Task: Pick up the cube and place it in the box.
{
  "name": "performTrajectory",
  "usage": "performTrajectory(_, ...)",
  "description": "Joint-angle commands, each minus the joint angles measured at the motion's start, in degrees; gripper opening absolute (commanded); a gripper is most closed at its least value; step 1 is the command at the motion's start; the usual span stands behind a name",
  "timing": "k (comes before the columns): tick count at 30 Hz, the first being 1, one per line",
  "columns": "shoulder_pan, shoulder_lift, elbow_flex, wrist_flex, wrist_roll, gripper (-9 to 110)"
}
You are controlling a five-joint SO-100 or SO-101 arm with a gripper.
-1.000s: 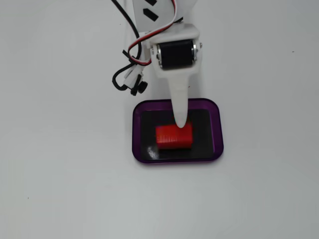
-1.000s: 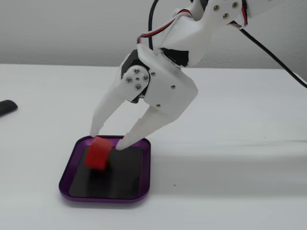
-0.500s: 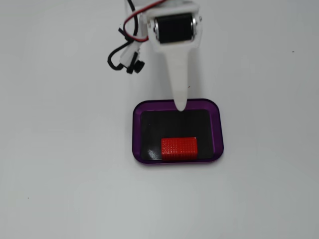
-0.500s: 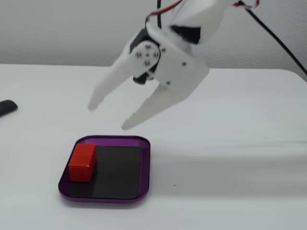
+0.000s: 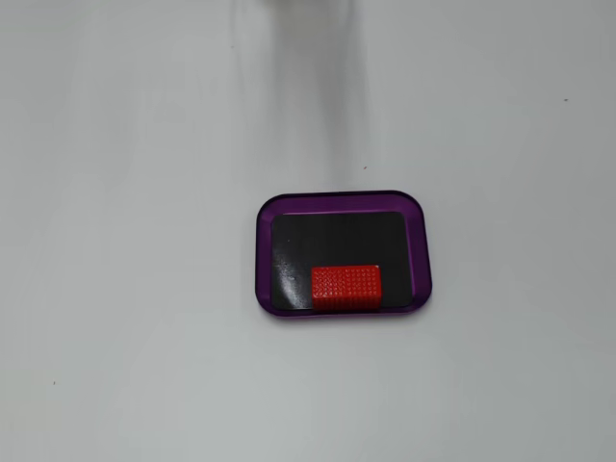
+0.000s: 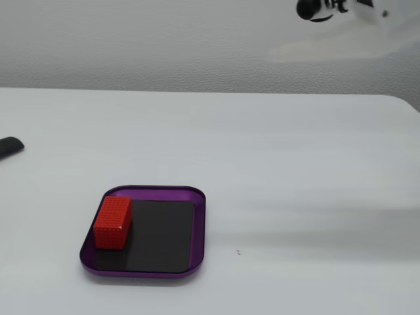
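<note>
Fixed view: cube (image 5: 346, 287) rests inside box (image 5: 343, 201), against its near rim; placement looks done; no claw in sight | Fixed view: cube (image 6: 113, 222) at box (image 6: 199, 231) left edge, inside it; blurred arm part (image 6: 335, 9) top right, claw state cannot tell | Writing: none legible

**White table with a purple tray**

A plain white table (image 5: 125, 289) is seen in both fixed views. A shallow purple-rimmed box (image 5: 344, 200) with a black bottom is set flat on it. In a fixed view, a small dark object (image 6: 10, 147), cut off by the frame edge, is laid on the table well apart from the box (image 6: 197, 226), to its upper left.
</note>
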Motion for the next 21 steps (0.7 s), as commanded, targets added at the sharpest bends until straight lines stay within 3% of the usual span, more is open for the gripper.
performTrajectory(1, 3.3, 15.1, 10.5, 3.4, -0.3, 17)
performTrajectory(6, 5.0, 14.2, 15.1, 15.2, 0.4, 17)
performTrajectory(16, 4.9, 13.3, 29.0, 21.4, 4.0, 16)
performTrajectory(21, 3.8, 13.3, 29.4, 23.9, 10.1, 4)
